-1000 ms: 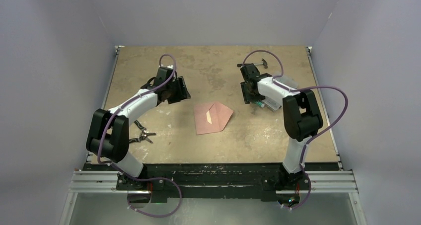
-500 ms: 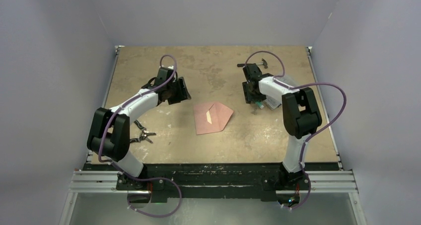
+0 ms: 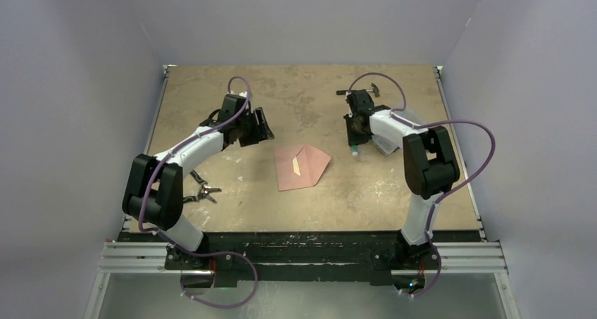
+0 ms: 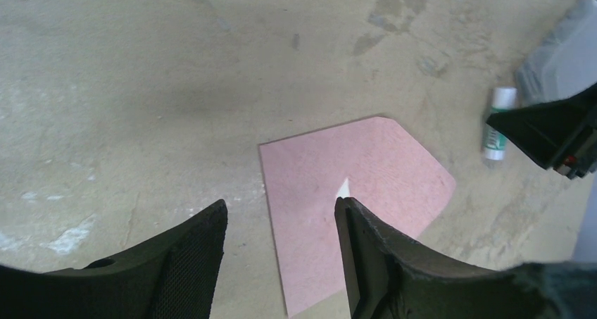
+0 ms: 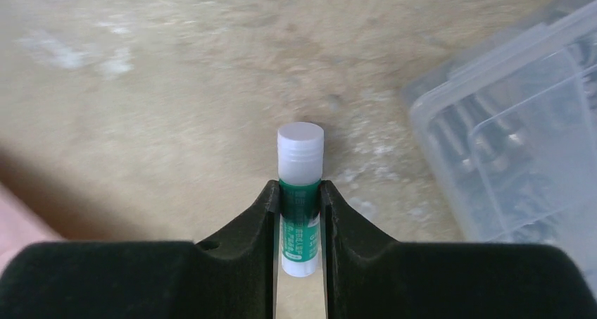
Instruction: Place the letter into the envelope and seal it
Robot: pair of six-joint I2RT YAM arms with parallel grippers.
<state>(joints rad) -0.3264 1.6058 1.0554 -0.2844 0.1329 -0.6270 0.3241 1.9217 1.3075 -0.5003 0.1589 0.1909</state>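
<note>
The salmon-pink envelope (image 3: 303, 166) lies flat at the table's middle, its pointed flap toward the right and a pale strip showing on it. It also shows in the left wrist view (image 4: 352, 185). No separate letter sheet shows in any view. My left gripper (image 3: 262, 127) is open and empty, hovering left of and behind the envelope, with its jaws (image 4: 281, 210) near the envelope's back-left corner. My right gripper (image 3: 355, 139) is shut on a green glue stick (image 5: 300, 206) with a white cap, low over the table to the right of the envelope.
A clear plastic box (image 5: 521, 122) with small parts sits just right of the right gripper (image 3: 388, 144). Black pliers (image 3: 200, 191) lie near the left arm. A hammer lies at the back right.
My right gripper has shifted a little left and back, away from the plastic box, with the glue stick now between its fingers. The left gripper has barely moved. The envelope is unmoved.
</note>
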